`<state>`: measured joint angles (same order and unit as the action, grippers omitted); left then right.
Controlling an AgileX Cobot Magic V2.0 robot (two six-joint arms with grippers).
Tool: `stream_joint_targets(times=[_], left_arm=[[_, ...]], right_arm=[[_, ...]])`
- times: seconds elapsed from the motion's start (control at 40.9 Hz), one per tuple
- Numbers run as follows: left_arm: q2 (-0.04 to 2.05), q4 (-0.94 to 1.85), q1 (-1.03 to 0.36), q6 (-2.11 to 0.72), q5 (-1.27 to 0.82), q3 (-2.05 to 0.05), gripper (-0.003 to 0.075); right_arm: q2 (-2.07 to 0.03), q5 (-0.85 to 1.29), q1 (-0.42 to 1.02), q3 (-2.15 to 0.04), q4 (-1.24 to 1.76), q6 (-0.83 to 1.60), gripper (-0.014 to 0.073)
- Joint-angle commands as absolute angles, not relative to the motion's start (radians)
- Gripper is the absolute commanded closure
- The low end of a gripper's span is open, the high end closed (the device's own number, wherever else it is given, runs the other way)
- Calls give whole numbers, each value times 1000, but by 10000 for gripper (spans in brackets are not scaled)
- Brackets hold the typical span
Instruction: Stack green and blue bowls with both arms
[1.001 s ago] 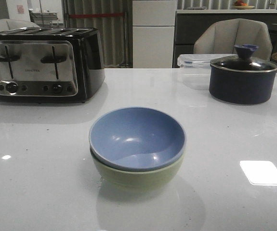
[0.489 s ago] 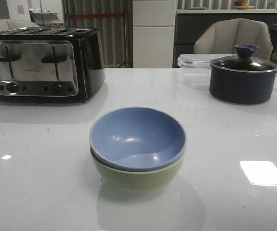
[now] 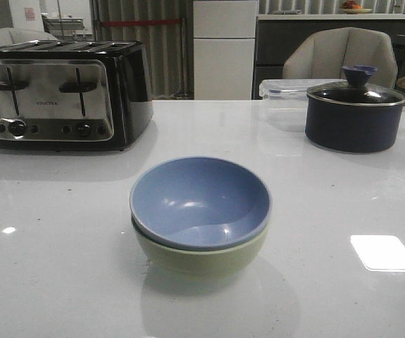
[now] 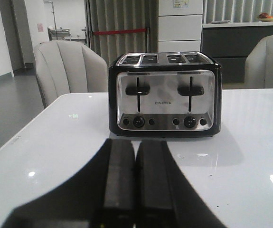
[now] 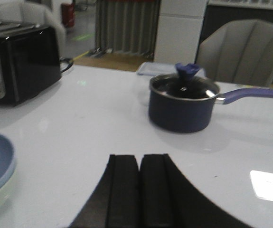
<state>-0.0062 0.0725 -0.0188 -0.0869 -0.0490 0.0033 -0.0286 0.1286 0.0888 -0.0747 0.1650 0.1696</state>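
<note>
Both grippers, left (image 4: 135,190) and right (image 5: 138,190), are pressed closed on nothing and pulled back, the right one nearer the blue bowl (image 3: 200,202), which sits nested in the green bowl (image 3: 202,257) mid-table, apparently finished.

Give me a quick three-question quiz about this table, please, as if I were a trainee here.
1. True or false: the blue bowl sits inside the green bowl.
2. What stands at the table's far left? A) toaster B) kettle C) pan
3. Fill in: both the left gripper and the right gripper have their fingers ____.

Key: 1 true; 2 A; 3 shut, holding nothing. The pot stands far right.
</note>
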Motion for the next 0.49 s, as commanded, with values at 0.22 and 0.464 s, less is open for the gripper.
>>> stream_joint_targets(times=[0.22,0.464], left_arm=[[-21,79,-15,-80,39,11,622],[-21,79,-15,-80,39,11,622]], right_arm=[[30,-62,26,23,169,181,558],[30,-69,26,23,169,181,558]])
